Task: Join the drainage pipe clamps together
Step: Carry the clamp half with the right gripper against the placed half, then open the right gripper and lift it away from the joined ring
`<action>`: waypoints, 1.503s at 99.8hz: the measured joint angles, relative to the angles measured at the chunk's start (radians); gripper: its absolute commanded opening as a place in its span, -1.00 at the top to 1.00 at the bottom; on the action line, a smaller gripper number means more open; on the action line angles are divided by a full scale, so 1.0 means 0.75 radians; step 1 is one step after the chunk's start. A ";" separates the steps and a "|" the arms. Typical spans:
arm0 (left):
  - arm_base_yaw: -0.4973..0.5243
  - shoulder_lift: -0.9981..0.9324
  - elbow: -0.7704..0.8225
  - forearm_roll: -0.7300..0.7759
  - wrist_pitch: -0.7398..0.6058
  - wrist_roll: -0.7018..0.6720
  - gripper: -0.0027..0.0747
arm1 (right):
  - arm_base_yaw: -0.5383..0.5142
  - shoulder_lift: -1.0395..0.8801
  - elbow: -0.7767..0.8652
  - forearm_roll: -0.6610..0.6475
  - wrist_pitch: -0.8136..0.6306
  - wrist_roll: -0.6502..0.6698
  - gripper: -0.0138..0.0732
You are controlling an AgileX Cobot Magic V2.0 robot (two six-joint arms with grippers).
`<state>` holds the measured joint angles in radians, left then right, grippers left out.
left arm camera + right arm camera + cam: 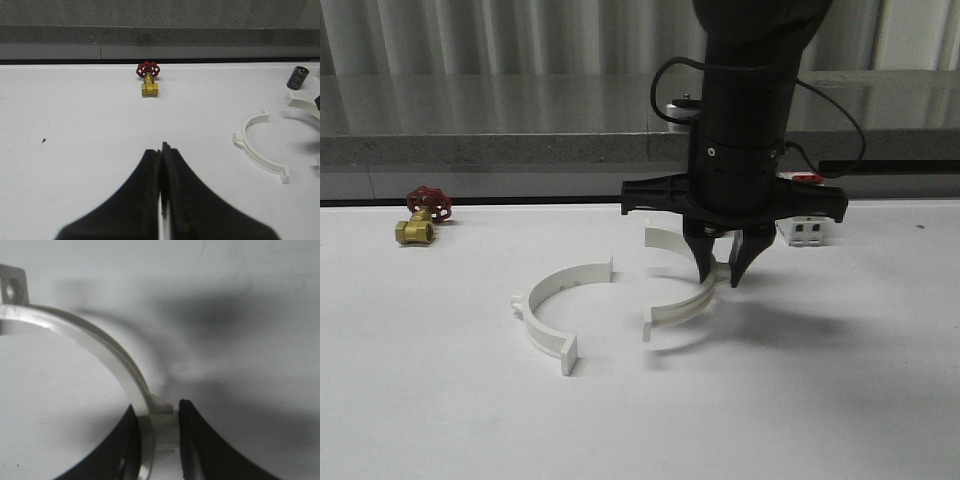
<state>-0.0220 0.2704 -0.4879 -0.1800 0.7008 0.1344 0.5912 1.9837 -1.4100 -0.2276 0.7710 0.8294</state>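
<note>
Right gripper [157, 432] pinches a white half-ring [100, 347]; left gripper [162, 165] fully closed, empty

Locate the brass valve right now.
Front view: brass valve sits far left on the table, near the back edge, well left of the left clamp half.

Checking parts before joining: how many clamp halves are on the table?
2. The left half lies free at table centre; the right half sits beside it, between the right gripper fingers. They are apart.
</note>
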 measured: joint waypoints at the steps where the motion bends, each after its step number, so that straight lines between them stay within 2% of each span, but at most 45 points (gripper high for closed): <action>1: 0.000 0.000 0.000 0.000 0.000 0.000 0.99 | 0.003 0.000 0.000 0.000 0.000 0.000 0.58; 69: 0.000 0.000 0.000 0.000 0.000 0.000 0.99 | 0.090 0.091 -0.050 0.030 -0.005 0.049 0.58; 131: 0.000 0.000 0.000 0.000 0.000 0.000 0.99 | 0.091 0.149 -0.111 0.052 -0.005 0.093 0.58; 140: 0.000 0.000 0.000 0.000 0.000 0.000 0.99 | 0.091 0.151 -0.115 0.069 -0.005 0.093 0.53; 150: 0.000 0.000 0.000 0.000 0.000 0.000 0.99 | 0.091 0.152 -0.115 0.082 -0.016 0.096 0.36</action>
<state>-0.0220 0.2704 -0.4879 -0.1800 0.7008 0.1344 0.6596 2.0977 -1.4961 -0.1662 0.7587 0.9018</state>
